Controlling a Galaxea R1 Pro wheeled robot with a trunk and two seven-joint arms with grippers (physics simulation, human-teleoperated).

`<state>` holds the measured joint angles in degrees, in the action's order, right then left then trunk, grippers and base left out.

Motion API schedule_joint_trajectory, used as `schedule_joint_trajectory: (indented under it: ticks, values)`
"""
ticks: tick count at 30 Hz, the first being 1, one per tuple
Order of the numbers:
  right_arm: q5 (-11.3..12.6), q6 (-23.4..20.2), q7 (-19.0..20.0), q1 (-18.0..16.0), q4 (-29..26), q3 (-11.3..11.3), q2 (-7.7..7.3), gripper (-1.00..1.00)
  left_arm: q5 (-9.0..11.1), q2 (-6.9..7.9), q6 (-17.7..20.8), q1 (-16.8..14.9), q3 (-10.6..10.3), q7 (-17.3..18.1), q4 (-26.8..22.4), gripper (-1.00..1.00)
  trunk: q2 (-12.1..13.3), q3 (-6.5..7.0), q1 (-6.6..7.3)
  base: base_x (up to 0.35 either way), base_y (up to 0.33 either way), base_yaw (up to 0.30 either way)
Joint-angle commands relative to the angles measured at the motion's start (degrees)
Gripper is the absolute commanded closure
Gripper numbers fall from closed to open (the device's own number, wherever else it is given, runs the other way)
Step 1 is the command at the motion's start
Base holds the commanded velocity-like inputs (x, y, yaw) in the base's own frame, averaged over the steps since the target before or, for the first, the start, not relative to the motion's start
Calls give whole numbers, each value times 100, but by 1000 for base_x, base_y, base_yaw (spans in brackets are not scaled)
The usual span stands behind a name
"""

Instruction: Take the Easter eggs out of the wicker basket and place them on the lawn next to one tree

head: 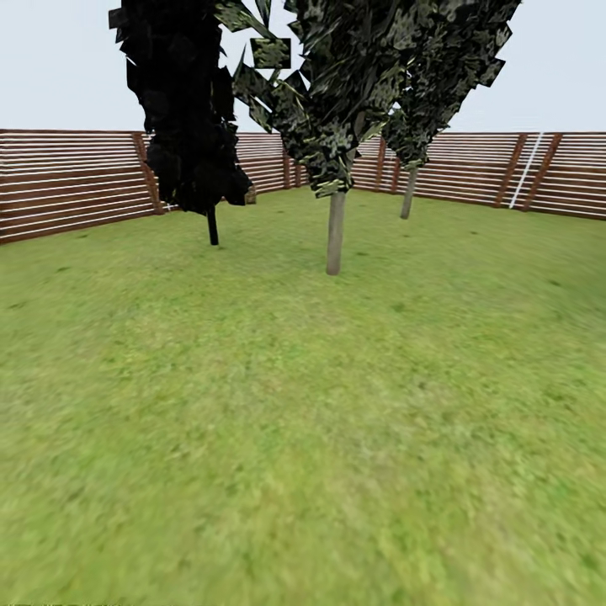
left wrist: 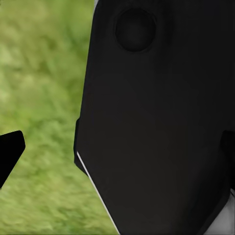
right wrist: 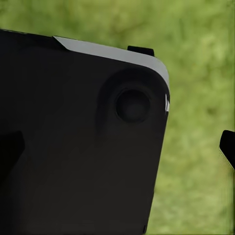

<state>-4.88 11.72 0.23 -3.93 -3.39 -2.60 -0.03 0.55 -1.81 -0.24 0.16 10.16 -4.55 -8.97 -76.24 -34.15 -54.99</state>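
The lawn (head: 303, 438) stretches ahead of me in the head view. A tree with a slim grey-beige trunk (head: 335, 231) stands near the middle, several steps away. A second tree (head: 408, 194) stands further back on the right. The Easter eggs and the wicker basket are out of view. My left gripper (left wrist: 117, 152) is open over grass, one black fingertip (left wrist: 10, 152) at the frame's edge. My right gripper (right wrist: 117, 152) is open too, with a fingertip (right wrist: 227, 147) at the opposite edge. A black robot panel lies beyond both, and nothing is held.
A very dark tree (head: 213, 227) stands left of the middle one. A brown slatted fence (head: 67, 181) rings the garden at the back and left. Open grass lies between me and the trunks.
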Motion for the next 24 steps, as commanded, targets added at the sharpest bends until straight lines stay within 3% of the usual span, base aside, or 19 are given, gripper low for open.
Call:
schedule_joint_trajectory:
  ticks: [1, 11, 24]
  values:
    - [-30, 15, -5, -3, 0, -24, -6, -100, 6, -3, -2, 2, 21, -11, -8, -100, -2, -2, -1, 72, 0, 64]
    - [-72, -16, -5, -3, 0, -90, -29, -100, 6, -3, -2, 2, 21, -10, -3, -100, -2, 0, -1, 137, 0, 11]
    - [-83, 4, -5, -3, -4, -118, -32, -100, 6, 5, -2, 2, 21, -11, 9, -100, -2, 0, -1, 316, 0, 0]
